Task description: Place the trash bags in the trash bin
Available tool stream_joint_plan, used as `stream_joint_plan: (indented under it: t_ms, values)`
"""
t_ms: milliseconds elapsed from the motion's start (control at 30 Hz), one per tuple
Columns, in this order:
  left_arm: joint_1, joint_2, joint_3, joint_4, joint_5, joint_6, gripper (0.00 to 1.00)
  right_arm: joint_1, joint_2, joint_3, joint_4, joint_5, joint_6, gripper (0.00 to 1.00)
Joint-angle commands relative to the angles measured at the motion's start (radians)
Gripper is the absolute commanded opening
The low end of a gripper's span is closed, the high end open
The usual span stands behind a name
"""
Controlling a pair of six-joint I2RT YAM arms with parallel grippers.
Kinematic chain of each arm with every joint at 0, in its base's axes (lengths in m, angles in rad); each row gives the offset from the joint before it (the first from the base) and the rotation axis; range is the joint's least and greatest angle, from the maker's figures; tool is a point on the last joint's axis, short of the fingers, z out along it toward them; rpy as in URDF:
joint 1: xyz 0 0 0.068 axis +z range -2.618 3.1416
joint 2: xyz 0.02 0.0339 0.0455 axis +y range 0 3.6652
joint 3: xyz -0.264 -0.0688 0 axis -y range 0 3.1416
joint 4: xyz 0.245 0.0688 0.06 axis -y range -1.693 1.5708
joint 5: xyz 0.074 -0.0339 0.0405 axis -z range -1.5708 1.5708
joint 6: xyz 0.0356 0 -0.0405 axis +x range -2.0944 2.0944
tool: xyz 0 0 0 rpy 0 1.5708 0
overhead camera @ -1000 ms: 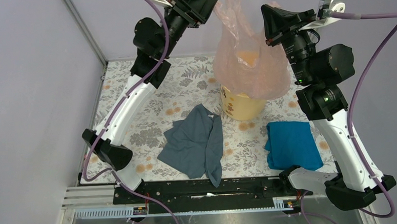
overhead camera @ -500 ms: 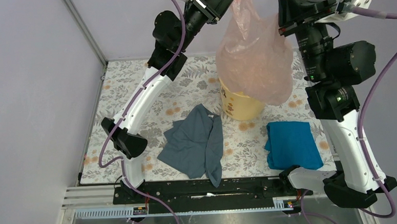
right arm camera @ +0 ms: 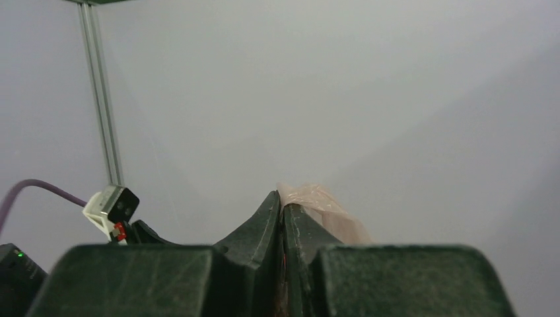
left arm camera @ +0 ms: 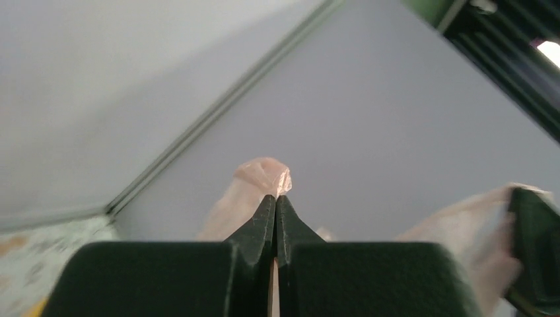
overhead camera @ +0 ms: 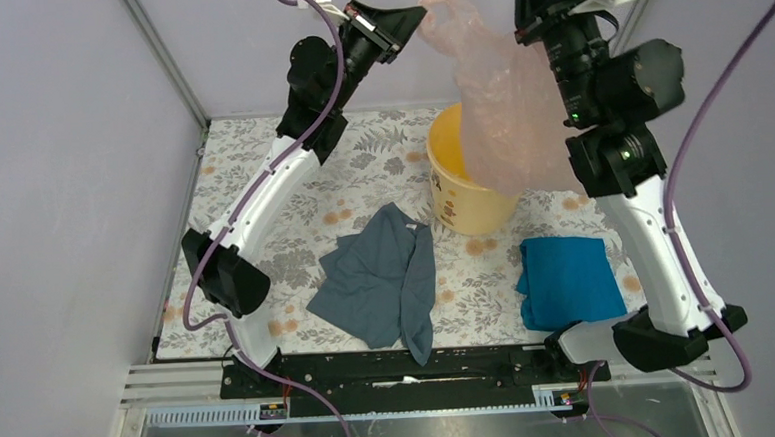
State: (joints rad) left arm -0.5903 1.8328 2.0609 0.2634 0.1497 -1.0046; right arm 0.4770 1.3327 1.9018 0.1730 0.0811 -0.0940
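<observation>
The thin pale pink trash bag (overhead camera: 506, 102) hangs in the air between my two grippers, draped over the right side of the yellow-orange trash bin (overhead camera: 467, 179). My left gripper (overhead camera: 419, 13) is shut on the bag's left top edge; a tuft of film (left arm camera: 264, 177) sticks out past its tips (left arm camera: 276, 198). My right gripper (right arm camera: 282, 198) is shut on the bag's other edge (right arm camera: 323, 201); in the top view its tips are cut off at the top edge. The bin's left inner wall shows open.
A grey-blue cloth (overhead camera: 382, 279) lies in front of the bin. A bright blue cloth (overhead camera: 569, 281) lies at the right front. The flowered mat (overhead camera: 264, 225) covers the table. Grey walls and a metal frame post (overhead camera: 165, 60) close the cell.
The right gripper has moved up and the left one down with the bag. The bag has slid off the bin's left side, so the yellow inside now shows.
</observation>
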Motion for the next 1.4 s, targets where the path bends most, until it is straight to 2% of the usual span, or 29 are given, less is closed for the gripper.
stream_joint_plan:
  t_ms: [0,200,433,633,767,833,900,1000,1167,1200,1367]
  values:
    - [0.092,-0.083,-0.181,0.065,-0.015,-0.072,0.0,0.002,0.071,-0.008,0.072,-0.058,-0.005,0.11]
    - [0.179,-0.15,-0.337,0.056,0.003,-0.066,0.0,0.002,0.172,0.032,0.082,-0.166,0.145,0.1]
    - [0.236,-0.222,-0.426,0.059,0.0,-0.03,0.0,-0.026,0.194,-0.058,0.168,-0.22,0.327,0.12]
    - [0.254,-0.265,-0.461,0.054,-0.001,-0.014,0.0,-0.059,0.2,-0.065,0.072,-0.215,0.429,0.2]
    - [0.263,-0.27,-0.474,0.056,-0.001,-0.016,0.0,-0.063,0.158,-0.138,0.033,-0.202,0.42,0.25]
    - [0.264,-0.269,-0.487,0.07,0.007,-0.024,0.0,-0.064,0.153,-0.134,-0.038,-0.184,0.403,0.28]
    - [0.265,-0.274,-0.508,0.079,0.004,-0.028,0.0,-0.066,0.149,-0.117,-0.129,-0.158,0.386,0.37]
    - [0.271,-0.291,-0.53,0.069,-0.01,-0.015,0.0,-0.066,0.156,-0.038,-0.361,-0.113,0.347,0.52]
    - [0.281,-0.31,-0.552,0.063,-0.015,-0.004,0.0,-0.066,0.105,0.009,-0.595,-0.063,0.307,0.96]
    - [0.28,-0.312,-0.553,0.061,-0.012,-0.002,0.0,-0.066,0.089,0.007,-0.628,-0.065,0.302,0.99]
    - [0.28,-0.314,-0.569,0.076,0.002,-0.017,0.0,-0.066,0.047,0.055,-0.769,-0.077,0.286,1.0]
